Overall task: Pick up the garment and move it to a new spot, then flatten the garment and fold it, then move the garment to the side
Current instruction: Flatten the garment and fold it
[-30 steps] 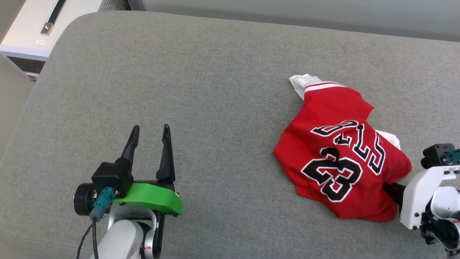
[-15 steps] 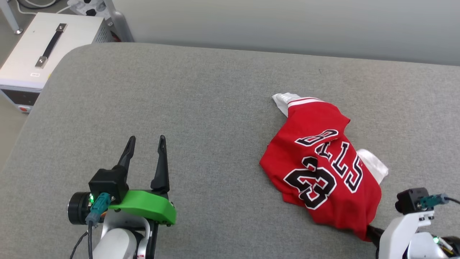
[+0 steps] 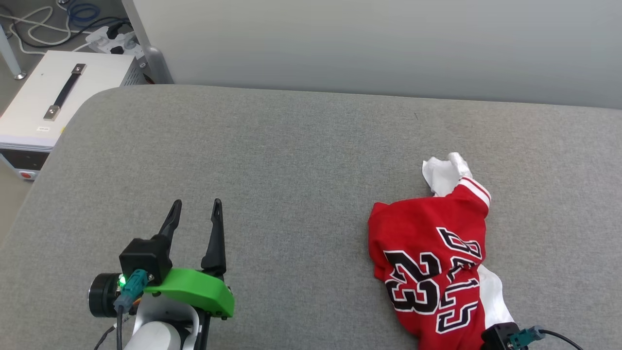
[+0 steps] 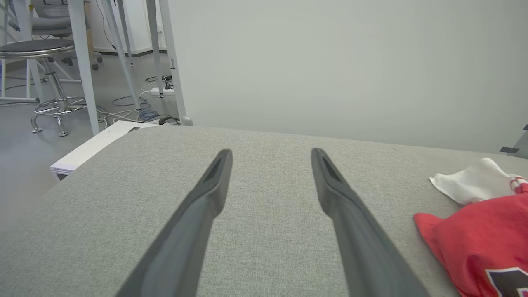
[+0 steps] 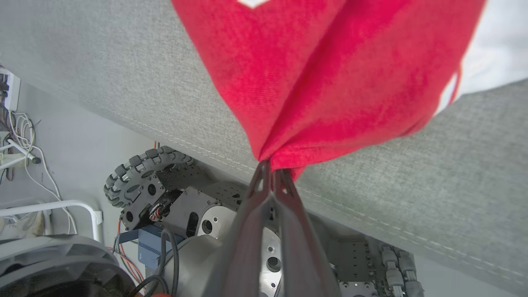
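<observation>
At the left, the left gripper (image 3: 197,202) is held over the grey cushion (image 3: 291,146), jaws wide apart, nothing between them. To the right, the garment (image 3: 427,253) is seen crumpled at the cushion's near right, one white sleeve pointed to the far side. Its near red edge is pinched by the right gripper (image 5: 270,168), jaws clamped together on the cloth. The pickup is judged begun; moving, flattening, folding and setting aside are left.
</observation>
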Robot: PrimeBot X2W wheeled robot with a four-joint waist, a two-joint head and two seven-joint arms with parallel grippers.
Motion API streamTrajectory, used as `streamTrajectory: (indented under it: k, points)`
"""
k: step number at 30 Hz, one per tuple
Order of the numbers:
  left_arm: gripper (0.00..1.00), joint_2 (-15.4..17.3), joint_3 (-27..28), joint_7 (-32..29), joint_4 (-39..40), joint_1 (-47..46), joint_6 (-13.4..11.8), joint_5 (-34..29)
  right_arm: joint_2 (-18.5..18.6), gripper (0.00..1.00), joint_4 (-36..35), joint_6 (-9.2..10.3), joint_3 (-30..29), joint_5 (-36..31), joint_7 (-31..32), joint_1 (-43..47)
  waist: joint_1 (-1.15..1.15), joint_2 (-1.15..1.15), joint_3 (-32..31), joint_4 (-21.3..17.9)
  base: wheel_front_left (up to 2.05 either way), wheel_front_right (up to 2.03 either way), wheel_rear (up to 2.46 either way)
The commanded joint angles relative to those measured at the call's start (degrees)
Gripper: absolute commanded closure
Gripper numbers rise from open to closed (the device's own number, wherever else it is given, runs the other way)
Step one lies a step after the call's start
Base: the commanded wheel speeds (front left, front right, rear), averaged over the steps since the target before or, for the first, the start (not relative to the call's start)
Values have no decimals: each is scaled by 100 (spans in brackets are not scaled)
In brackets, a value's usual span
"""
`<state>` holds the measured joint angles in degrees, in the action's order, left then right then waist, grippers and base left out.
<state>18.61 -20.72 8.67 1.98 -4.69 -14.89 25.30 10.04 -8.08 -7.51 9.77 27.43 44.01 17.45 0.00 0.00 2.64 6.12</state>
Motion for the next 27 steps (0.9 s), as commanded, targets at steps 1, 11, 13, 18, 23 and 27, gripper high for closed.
streamTrajectory:
  k: [1, 11, 13, 18, 23, 27]
  points:
    - [0, 55, -13, -20, 17, 72, -35, 45, -49, 99, 35, 2, -7, -13, -135, -1, 0, 0, -18, 6, 0, 0, 0]
    - [0, 110, 13, -53, 61, 194, -109, 91, -167, 0, -319, 2, -378, -413, -1318, -281, 0, 0, -94, -19, 0, 0, 0]
    - [0, 119, 17, -57, 68, 213, -123, 99, -201, 0, -455, 2, -441, -483, -1532, -337, 0, 0, -114, -35, 0, 0, 0]
    - [0, 147, 28, -68, 86, 236, -151, 111, -306, 0, -776, 2, -611, -694, -2199, -526, 0, 0, -159, -69, 0, 0, 0]
    - [0, 172, 33, -78, 113, 242, -178, 112, -460, 0, -937, 2, -822, -891, -2763, -691, 0, 0, -184, -86, 0, 0, 0]
    - [0, 182, 36, -85, 141, 246, -204, 118, -526, 0, -985, 2, -1034, -1034, -2965, -765, 0, 0, -179, -94, 0, 0, 0]
